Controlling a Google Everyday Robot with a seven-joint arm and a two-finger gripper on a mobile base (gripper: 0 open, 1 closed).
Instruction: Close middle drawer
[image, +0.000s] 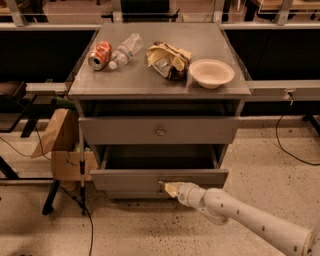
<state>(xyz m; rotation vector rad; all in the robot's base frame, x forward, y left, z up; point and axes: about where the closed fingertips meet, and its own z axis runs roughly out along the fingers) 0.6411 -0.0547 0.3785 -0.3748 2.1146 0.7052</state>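
Note:
The middle drawer (125, 179) is pulled out of the gray cabinet, and its low flat front panel stands forward of the drawers above and below. Its tray is dark inside, and I see nothing in it. My gripper (170, 189) comes in from the lower right on a white arm and rests against the centre of that panel, just right of the small knob. Its yellowish fingertips (172, 189) are together in one wedge and hold nothing.
The taller top drawer (160, 131) with a brassy knob sits just above. On the cabinet top (150, 80) lie a red can (100, 54), a plastic bottle (125, 49), a crumpled bag (167, 59) and a white bowl (211, 73). A cardboard box (62, 145) and a stand are at the left.

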